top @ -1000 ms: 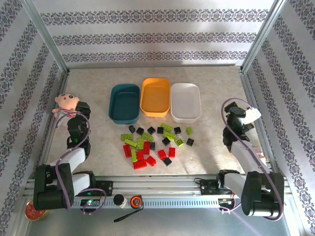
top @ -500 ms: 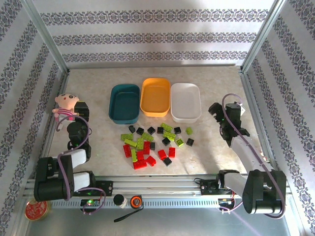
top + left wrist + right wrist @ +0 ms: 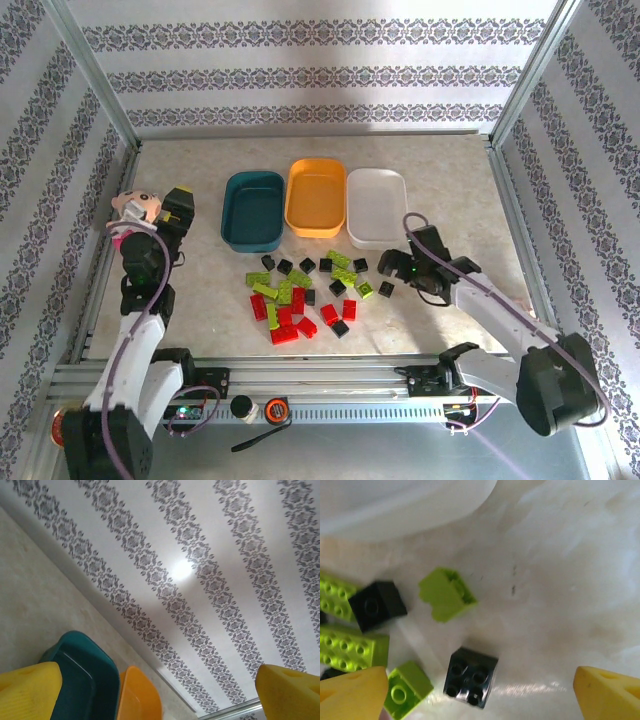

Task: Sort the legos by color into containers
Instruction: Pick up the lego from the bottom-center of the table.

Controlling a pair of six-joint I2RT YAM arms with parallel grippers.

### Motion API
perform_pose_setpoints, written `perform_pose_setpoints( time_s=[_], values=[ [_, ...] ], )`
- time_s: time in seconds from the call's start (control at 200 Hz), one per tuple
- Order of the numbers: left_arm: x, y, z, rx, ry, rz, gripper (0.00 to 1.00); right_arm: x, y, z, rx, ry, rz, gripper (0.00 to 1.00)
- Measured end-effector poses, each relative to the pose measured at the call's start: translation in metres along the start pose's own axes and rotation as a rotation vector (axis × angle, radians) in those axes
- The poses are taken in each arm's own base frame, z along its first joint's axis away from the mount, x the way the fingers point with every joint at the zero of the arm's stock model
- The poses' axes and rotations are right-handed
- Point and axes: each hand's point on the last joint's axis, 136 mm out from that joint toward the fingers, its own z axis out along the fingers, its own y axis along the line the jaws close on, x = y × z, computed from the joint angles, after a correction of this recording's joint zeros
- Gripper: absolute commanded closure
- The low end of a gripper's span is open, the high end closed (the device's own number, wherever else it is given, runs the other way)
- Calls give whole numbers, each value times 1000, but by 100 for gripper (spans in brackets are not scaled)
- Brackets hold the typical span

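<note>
Red, lime-green and black legos lie scattered in front of three trays: dark teal, orange-yellow and white. My right gripper hovers open over the heap's right edge. In the right wrist view my right gripper has a black four-stud brick lying between its yellow fingertips, untouched, with a lime brick beyond it and the white tray at the top. My left gripper is raised left of the teal tray, open and holding nothing; its view shows the teal tray and orange-yellow tray.
A pink doll lies at the left edge, right beside my left arm. Patterned walls enclose the table on three sides. More black and lime bricks lie close to my right gripper's left finger.
My right arm swung left from the table's right side and came down over the bricks' right edge. My left arm rose and reached forward beside the doll.
</note>
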Motion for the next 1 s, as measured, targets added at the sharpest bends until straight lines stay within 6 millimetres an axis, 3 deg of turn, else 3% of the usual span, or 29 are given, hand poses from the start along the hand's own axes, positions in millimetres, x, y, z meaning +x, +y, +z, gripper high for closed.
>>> perform_pose_setpoints(
  time_s=[0.075, 0.24, 0.5, 0.78, 0.909, 0.999],
  values=[
    [-5, 3, -5, -38, -21, 17, 1, 7, 5, 3, 24, 37, -38, 18],
    [0, 38, -8, -181, -32, -18, 1, 18, 5, 13, 67, 92, -59, 27],
    [30, 83, -12, -232, -9, -126, 1, 28, -1, 28, 128, 131, -30, 36],
    [24, 64, -8, -155, -12, -118, 1, 19, 3, 37, 126, 89, 38, 40],
    [26, 60, -7, -142, 5, -104, 1, 22, 3, 46, 137, 107, 55, 44],
    [22, 47, -4, -120, 23, -65, 1, 24, 2, 49, 141, 119, 69, 48]
  ],
)
